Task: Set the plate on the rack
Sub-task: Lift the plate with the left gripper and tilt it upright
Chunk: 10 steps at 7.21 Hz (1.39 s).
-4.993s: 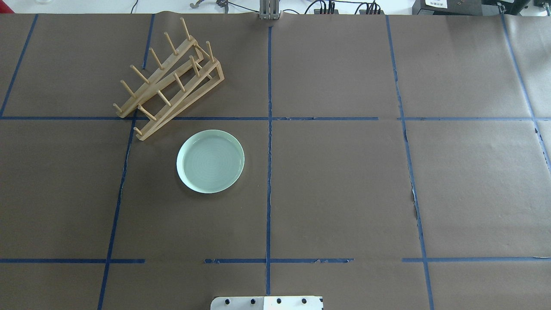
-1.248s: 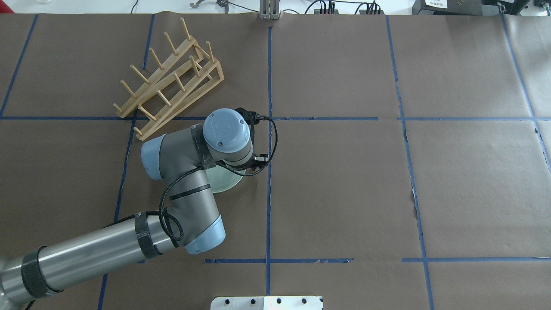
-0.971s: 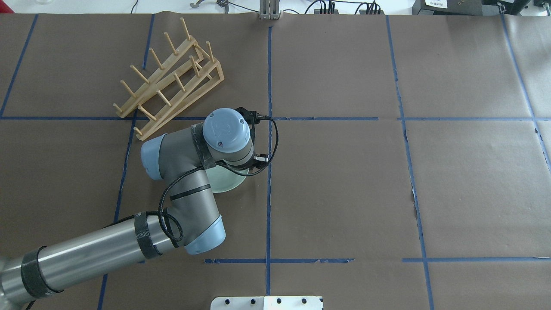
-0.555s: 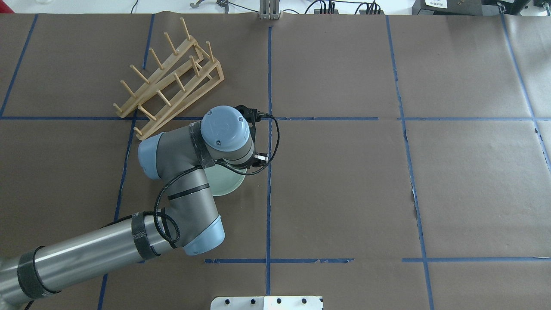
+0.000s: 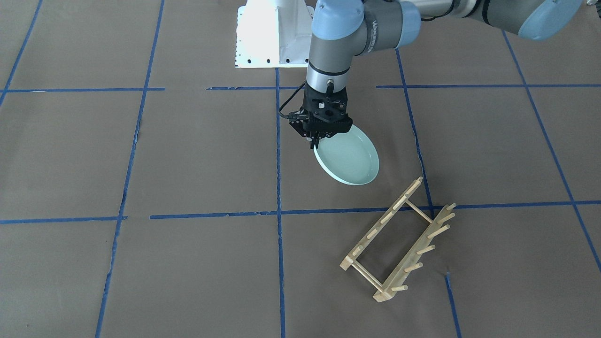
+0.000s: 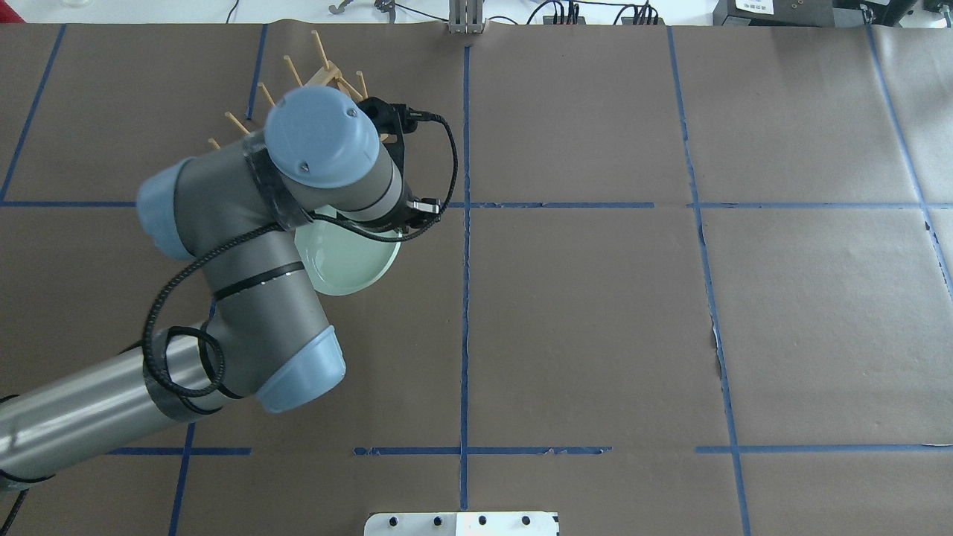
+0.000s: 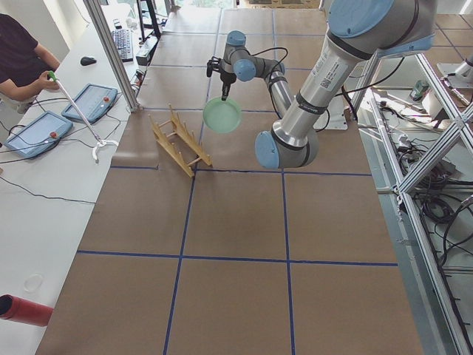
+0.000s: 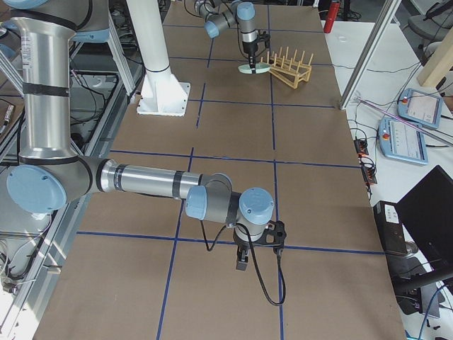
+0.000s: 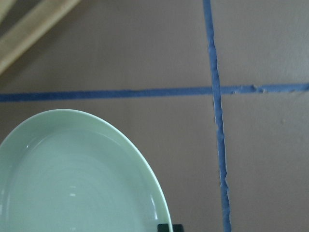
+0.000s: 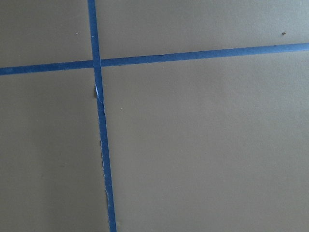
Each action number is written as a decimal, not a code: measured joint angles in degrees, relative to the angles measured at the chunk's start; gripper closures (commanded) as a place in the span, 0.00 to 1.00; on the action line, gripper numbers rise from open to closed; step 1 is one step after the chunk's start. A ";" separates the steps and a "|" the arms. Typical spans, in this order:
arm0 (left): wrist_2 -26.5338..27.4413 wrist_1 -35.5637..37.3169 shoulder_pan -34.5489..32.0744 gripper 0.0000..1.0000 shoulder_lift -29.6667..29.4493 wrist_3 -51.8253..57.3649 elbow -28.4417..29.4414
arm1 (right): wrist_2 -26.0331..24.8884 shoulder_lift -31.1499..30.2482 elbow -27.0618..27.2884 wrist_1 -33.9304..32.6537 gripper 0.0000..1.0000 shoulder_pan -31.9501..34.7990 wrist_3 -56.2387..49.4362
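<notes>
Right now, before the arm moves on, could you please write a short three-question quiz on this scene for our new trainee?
1. True or false: the plate lies flat on the table.
2. Fill in: the gripper clamped on the plate's rim belongs to the robot's ____ arm.
3. Pick one: how many plates stand in the rack? A none, B one, C two.

Key: 1 false, it hangs tilted above the surface; 2 left; 3 A.

Rack mostly behind left arm
</notes>
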 measured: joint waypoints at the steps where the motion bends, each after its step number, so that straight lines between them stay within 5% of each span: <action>1: -4.07 1.71 -4.77 1.00 -0.23 0.03 -3.58 | 0.00 0.00 0.00 0.00 0.00 0.00 -0.02; 3: -16.77 0.56 -16.58 1.00 -0.85 -0.23 -6.43 | 0.00 0.00 0.00 0.00 0.00 0.00 -0.02; 5: -23.08 -10.63 -23.81 1.00 -0.55 -6.95 -4.77 | 0.00 0.00 0.00 0.00 0.00 0.00 -0.02; 7: -21.81 -30.57 -26.92 1.00 1.56 -19.72 0.69 | 0.00 0.00 0.00 0.00 0.00 0.00 -0.06; 10: -6.70 -59.58 -27.26 1.00 3.87 -44.42 9.21 | 0.00 0.00 0.00 0.00 0.00 0.00 -0.02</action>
